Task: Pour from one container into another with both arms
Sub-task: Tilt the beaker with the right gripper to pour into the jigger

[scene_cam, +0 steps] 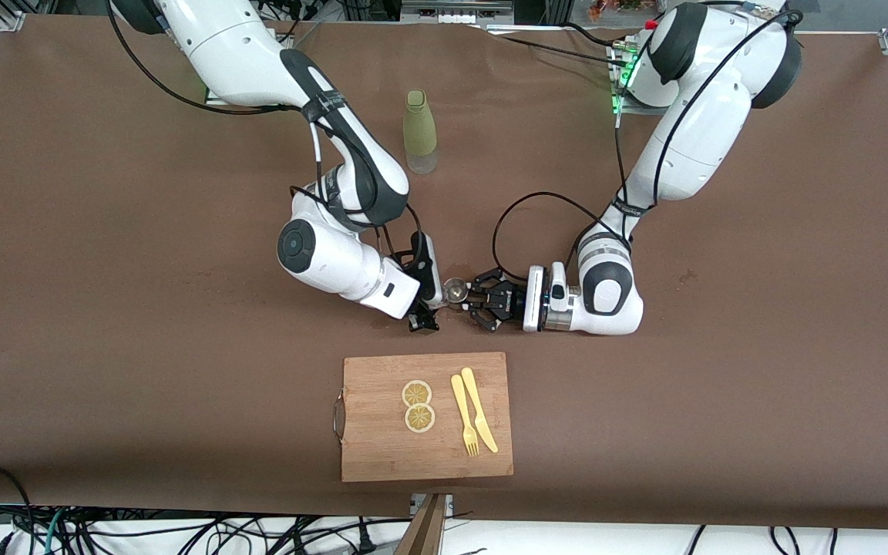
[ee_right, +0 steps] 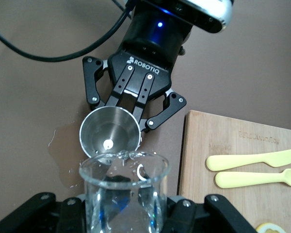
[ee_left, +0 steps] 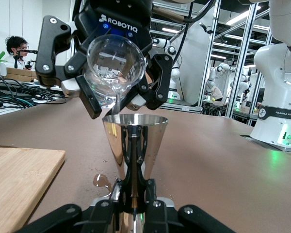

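Two fingers [ee_left: 136,191] clamping jigger [ee_left: 134,141], glass [ee_left: 114,73] tipped above

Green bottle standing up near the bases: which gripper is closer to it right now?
Right. The right gripper, tipping a glass beaker, sits nearly in line with the green bottle. The left gripper, holding the metal jigger, is beside it, toward the left arm's end.

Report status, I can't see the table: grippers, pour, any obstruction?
Right gripper shut on glass, tipped, pouring. Left gripper shut on metal cup, upright below it. Small spill on table. Nothing in the way.
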Available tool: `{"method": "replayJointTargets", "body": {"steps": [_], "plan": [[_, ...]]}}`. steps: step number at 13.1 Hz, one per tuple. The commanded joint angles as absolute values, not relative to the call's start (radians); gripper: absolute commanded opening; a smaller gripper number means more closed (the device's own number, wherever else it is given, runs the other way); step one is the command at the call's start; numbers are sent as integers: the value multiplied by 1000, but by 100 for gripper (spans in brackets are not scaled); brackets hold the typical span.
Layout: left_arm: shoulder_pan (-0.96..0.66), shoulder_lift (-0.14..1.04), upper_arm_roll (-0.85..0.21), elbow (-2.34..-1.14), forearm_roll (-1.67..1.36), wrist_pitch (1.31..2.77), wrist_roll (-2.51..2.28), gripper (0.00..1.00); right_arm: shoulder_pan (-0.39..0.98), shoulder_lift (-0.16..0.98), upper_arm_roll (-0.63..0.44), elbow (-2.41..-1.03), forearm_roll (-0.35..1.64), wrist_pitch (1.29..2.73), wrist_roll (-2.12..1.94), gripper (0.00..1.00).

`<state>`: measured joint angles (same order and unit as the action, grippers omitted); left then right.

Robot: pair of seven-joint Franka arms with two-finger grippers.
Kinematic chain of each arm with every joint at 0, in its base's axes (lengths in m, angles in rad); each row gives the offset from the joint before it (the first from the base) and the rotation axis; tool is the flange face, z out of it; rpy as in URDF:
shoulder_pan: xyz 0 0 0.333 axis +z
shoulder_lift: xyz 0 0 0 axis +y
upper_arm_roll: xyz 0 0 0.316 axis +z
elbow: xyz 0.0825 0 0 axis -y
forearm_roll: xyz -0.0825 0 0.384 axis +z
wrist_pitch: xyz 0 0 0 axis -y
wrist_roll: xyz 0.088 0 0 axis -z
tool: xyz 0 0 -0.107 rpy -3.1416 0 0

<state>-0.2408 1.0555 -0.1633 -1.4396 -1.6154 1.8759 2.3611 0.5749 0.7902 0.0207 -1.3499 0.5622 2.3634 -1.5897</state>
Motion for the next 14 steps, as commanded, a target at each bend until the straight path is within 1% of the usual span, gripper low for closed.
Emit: {"method": "replayJointTargets", "body": {"steps": [1, 9, 13, 14], "plan": [[-249, 1068, -169, -1417, -1652, 1899, 2384, 0, 591, 750, 12, -1387, 534, 2353, -1575, 0], [-255, 1068, -169, -1417, -1651, 1931, 2376, 0, 600, 744, 12, -1387, 532, 2355, -1572, 0], [-253, 1068, -169, -1416, -1651, 1931, 2376, 0, 591, 745, 14, -1387, 561, 2353, -1574, 0], [-253, 1068, -169, -1417, -1651, 1931, 2376, 0, 588, 746, 14, -1387, 601, 2355, -1568, 0]]}}
